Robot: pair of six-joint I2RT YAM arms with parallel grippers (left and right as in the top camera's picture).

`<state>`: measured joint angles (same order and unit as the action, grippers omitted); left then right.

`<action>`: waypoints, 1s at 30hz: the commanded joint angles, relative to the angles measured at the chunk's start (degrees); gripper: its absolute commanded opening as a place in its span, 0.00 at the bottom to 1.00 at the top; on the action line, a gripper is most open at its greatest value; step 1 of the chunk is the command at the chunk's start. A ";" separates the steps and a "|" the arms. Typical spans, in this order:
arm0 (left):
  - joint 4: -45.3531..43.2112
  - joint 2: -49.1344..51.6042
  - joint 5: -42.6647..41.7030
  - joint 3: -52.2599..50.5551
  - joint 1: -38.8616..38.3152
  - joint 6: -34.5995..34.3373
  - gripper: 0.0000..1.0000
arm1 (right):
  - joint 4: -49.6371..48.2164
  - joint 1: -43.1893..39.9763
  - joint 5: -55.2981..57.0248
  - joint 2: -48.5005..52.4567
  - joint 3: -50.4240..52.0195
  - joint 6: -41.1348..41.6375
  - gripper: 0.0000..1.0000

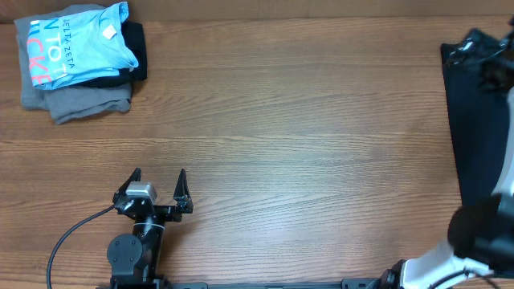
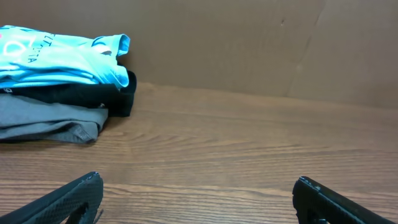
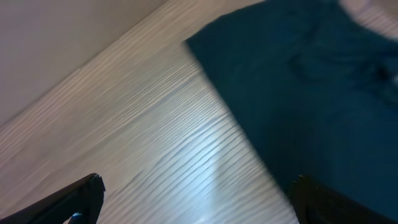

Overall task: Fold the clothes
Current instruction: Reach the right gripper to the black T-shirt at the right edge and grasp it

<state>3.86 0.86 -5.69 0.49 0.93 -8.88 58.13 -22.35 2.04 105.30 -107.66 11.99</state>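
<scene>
Take the left gripper (image 1: 160,173) as your mark: it sits at the near edge of the table (image 1: 281,112), toward the left side. Far ahead of it and off to its left, in the back corner, you have a pile. The lettered shirt (image 1: 76,40) lies on top and a folded garment (image 1: 80,103) at the bottom, with another garment (image 1: 138,56) between them, sticking out to the right. Well to your mark's right, along the table's right edge, the T-shirt (image 1: 474,120) lies spread front to back. The right gripper (image 3: 196,182) hangs above that T-shirt's edge.
</scene>
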 commanded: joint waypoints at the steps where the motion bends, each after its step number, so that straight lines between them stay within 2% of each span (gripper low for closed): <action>1: 0.09 -0.61 0.35 -0.22 -0.22 0.07 1.00 | -1.95 -3.30 3.19 2.14 -3.74 -4.70 1.00; 6: 0.09 -0.61 0.35 -0.22 -0.22 0.07 1.00 | -7.17 -8.46 11.54 8.83 -3.74 -6.51 1.00; 16: 0.07 -0.61 0.35 -0.22 -0.22 0.07 1.00 | -16.17 -15.56 16.74 21.07 -3.74 -7.80 0.96; 30: 0.09 -0.59 0.35 -0.22 -0.22 0.07 1.00 | -23.85 -18.62 16.00 29.79 -3.74 -7.30 0.89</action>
<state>3.86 0.86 -5.69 0.49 0.93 -8.88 34.98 -40.53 17.82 133.45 -110.26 4.47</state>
